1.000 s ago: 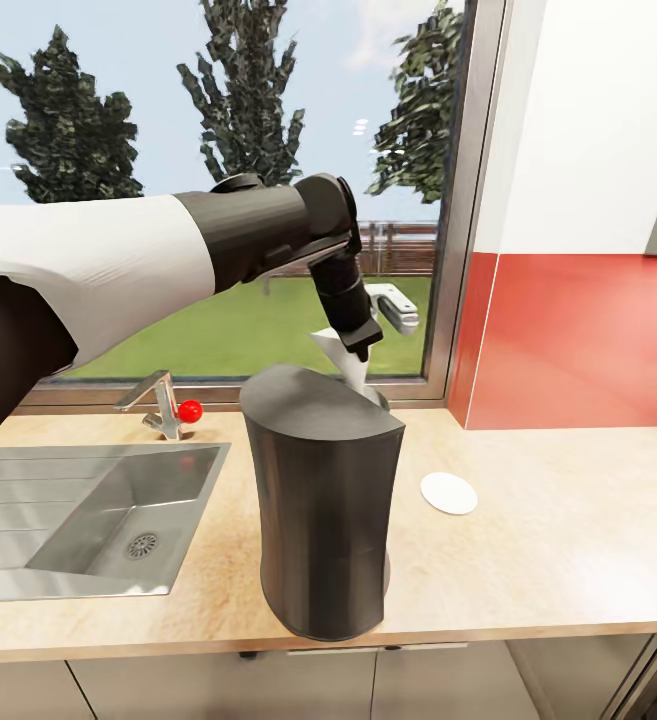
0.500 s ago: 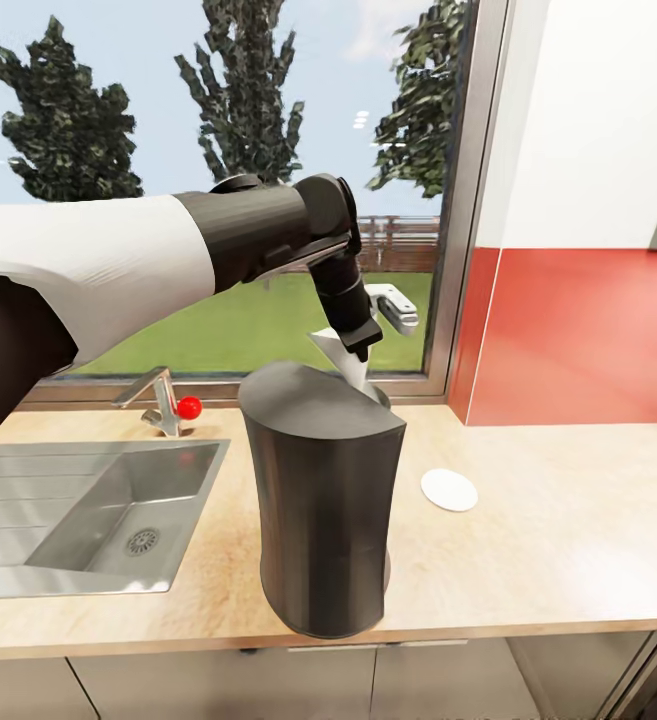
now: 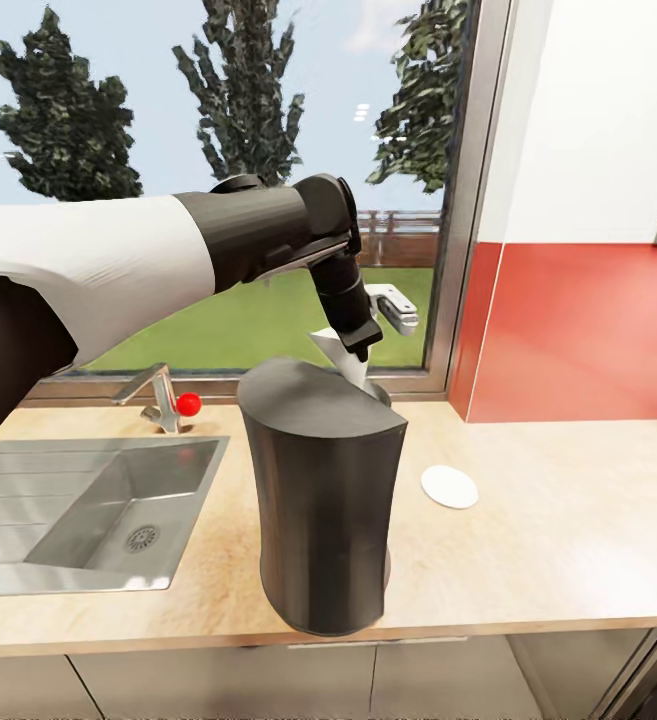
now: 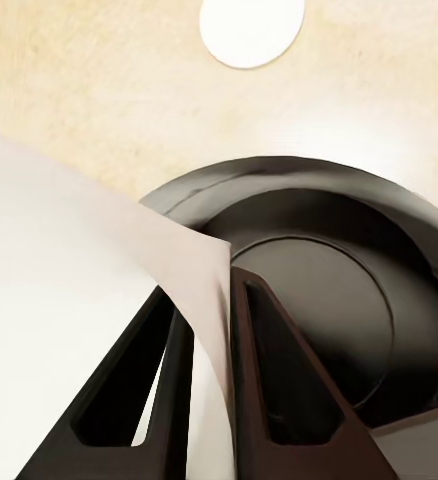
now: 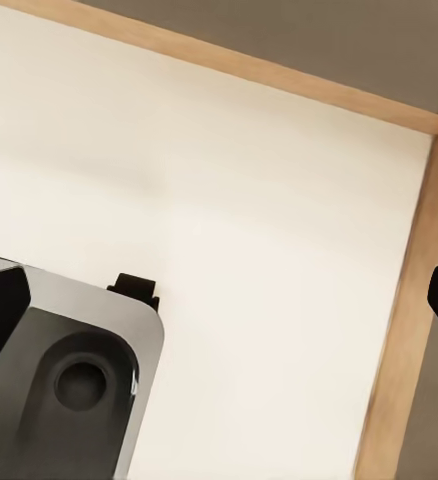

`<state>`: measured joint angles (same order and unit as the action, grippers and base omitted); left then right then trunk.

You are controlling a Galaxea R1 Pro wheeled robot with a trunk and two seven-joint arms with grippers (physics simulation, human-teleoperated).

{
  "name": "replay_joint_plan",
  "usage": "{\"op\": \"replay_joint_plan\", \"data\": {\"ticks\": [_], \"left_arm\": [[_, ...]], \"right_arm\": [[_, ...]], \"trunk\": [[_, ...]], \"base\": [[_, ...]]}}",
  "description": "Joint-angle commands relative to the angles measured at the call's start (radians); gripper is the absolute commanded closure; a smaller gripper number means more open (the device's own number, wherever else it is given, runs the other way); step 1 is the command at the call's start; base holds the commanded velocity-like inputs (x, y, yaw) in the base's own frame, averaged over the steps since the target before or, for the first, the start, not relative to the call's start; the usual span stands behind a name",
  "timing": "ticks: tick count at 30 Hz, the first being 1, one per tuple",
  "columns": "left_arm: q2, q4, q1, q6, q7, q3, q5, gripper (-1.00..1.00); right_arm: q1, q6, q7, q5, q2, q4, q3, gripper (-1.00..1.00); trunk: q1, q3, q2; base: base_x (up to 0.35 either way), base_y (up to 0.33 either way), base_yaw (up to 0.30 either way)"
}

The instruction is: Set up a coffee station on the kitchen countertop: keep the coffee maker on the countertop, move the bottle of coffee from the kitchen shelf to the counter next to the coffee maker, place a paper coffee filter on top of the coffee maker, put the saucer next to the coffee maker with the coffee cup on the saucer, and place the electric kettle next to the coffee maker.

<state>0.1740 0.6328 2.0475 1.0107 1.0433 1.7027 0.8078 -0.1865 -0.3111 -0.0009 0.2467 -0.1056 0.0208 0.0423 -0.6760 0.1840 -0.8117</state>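
We see the paper coffee filter (image 4: pixel 99 300) pinched between the two dark fingers of the left claw (image 4: pixel 211 300), just above the coffee maker (image 3: pixel 323 500) and its round dark top opening (image 4: pixel 329 310). The maker stands on the table (image 3: pixel 568 540), between the steel sink (image 3: pixel 78 510) and the saucer (image 3: pixel 449 487). The right claw is open and empty.

The left end effector (image 3: pixel 353 350) holds the white filter (image 3: pixel 340 358) just above the far top of the coffee maker (image 3: pixel 323 500), which stands near the desk (image 3: pixel 568 540) edge. Sink (image 3: pixel 98 505) left, saucer (image 3: pixel 449 487) right.
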Motion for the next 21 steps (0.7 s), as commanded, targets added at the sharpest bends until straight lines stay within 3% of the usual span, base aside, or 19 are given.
{"op": "replay_joint_plan", "data": {"ticks": [1,21], "left_arm": [[0.001,-0.001,0.002,0.002,0.004,0.004,0.002,1.0],[0.001,-0.001,0.002,0.002,0.003,0.004,0.002,1.0]], "right_arm": [[-0.001,-0.005,0.0,0.0,0.0,0.002,0.004,-1.0],[-0.001,-0.005,0.0,0.0,0.0,0.002,0.004,-1.0]], "trunk": [[0.0,0.003,-0.001],[0.0,0.018,-0.001]], "base": [[0.0,0.0,0.0],[0.0,0.0,0.0]]}}
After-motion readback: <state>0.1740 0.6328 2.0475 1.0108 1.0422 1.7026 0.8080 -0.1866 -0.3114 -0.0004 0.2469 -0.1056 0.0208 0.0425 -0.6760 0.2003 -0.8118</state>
